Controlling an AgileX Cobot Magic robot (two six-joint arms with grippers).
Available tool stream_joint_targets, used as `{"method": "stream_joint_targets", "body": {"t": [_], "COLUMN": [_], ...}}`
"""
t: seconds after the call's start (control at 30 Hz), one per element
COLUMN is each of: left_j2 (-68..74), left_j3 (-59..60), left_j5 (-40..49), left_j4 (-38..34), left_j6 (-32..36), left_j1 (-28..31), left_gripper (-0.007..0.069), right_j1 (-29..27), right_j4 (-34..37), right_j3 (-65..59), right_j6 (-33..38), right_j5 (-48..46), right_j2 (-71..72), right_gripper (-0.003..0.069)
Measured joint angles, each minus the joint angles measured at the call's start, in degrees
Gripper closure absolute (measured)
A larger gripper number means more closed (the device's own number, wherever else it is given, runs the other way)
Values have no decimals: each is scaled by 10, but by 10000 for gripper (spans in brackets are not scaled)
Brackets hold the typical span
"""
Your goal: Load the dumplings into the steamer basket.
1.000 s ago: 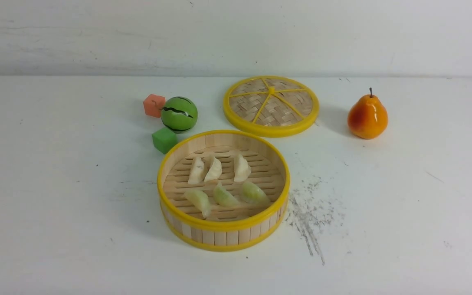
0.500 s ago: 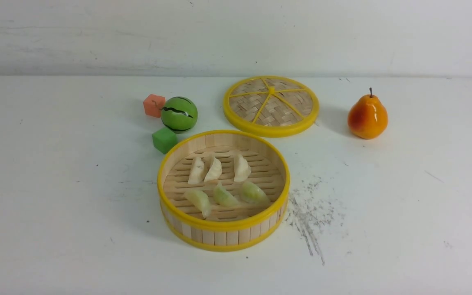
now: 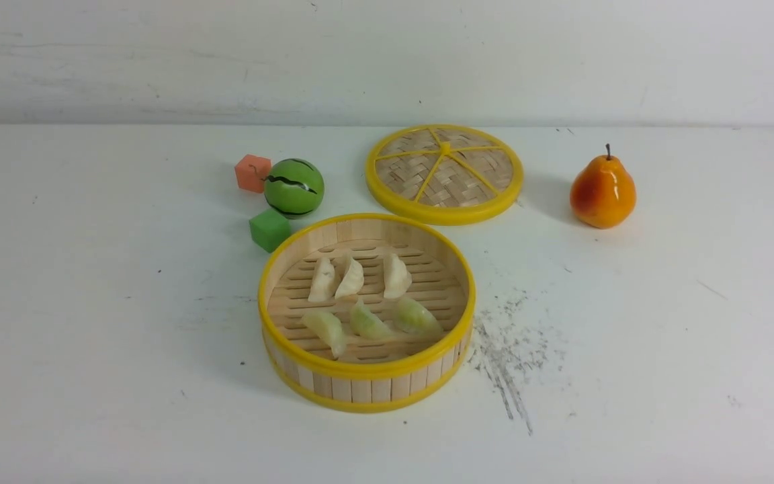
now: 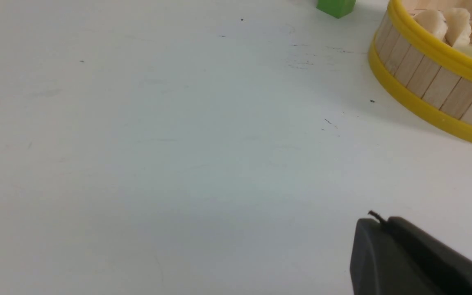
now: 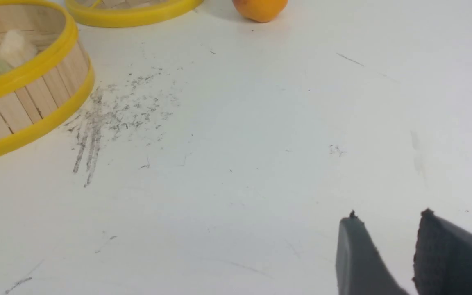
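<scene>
The steamer basket (image 3: 367, 386) stands at the table's middle, slat wall and yellow rims showing. Inside it lie three cream-white dumplings (image 3: 351, 277) at the back and three pale green dumplings (image 3: 367, 323) in front. The basket's wall (image 4: 428, 82) also fills a corner of the left wrist view, and its wall (image 5: 35, 98) a corner of the right wrist view. My left gripper (image 4: 379, 221) is shut on nothing, low over bare table well short of the basket. My right gripper (image 5: 387, 217) is open and empty over bare table. Neither arm shows in the front view.
A flat woven yellow-rimmed lid (image 3: 444, 173) lies behind the basket. A green striped ball (image 3: 293, 187), an orange cube (image 3: 252, 173) and a green cube (image 3: 269, 230) sit at the back left. A toy pear (image 3: 602, 191) stands at the right. Grey scuffs (image 3: 504, 349) mark the table.
</scene>
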State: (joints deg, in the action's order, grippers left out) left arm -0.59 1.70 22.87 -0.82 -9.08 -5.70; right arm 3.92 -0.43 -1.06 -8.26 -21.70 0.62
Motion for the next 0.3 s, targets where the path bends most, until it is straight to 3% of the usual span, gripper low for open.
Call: {"method": "stream_joint_targets", "body": {"t": [0.3], "left_j2": [0], "left_j3": [0], "left_j5": [0], "left_j4": [0], "left_j6": [0], "left_j1": [0], "left_gripper": [603], "right_j1": [0], "right_j4": [0], "right_j3": [0], "right_j6": [0], "right_j5": [0], "right_j2": [0], "right_gripper": [428]}}
